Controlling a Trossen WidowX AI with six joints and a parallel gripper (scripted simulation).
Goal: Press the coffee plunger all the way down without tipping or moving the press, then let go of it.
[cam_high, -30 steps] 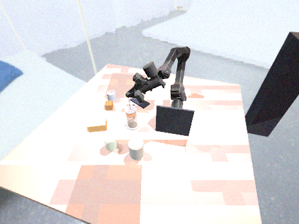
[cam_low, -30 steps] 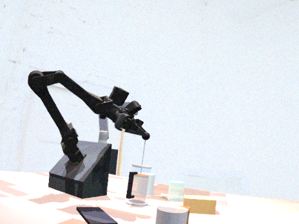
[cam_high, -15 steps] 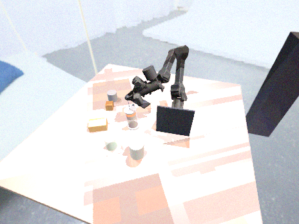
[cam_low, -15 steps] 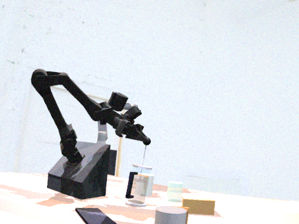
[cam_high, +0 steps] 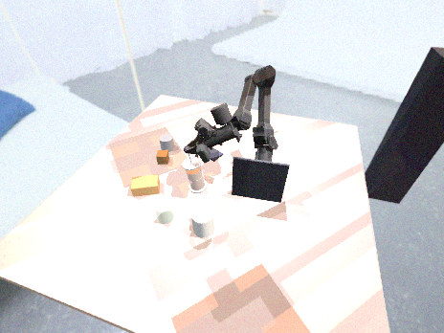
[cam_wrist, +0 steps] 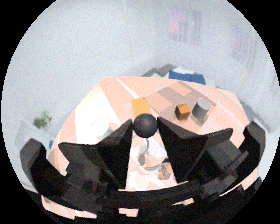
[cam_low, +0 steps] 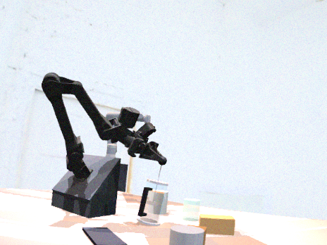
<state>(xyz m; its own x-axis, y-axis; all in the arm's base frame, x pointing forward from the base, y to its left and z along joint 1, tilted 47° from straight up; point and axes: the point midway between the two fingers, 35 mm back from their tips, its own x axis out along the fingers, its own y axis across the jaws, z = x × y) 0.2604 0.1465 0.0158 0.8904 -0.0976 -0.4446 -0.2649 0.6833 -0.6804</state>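
The coffee press (cam_low: 153, 203) stands tilted just in front of my base block (cam_low: 88, 189). My gripper (cam_low: 161, 161) is clamped on the plunger knob (cam_wrist: 145, 123) above it. Any sideways push could bend the rod (cam_low: 159, 173) and tip the press over.

Home-type rm, pale sofa (cam_high: 38, 135) w/ blue cushion (cam_high: 11, 108), grey floor (cam_high: 191, 73)

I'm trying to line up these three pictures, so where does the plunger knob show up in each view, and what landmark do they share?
Top: the plunger knob sits left of centre, pinched in the tool, above the coffee press.
Exterior: centre, at the tool's tip, on the thin rod above the press.
Wrist: dark ball just below centre, between the fingers.
Shared landmark: the yellow block, beside the press.
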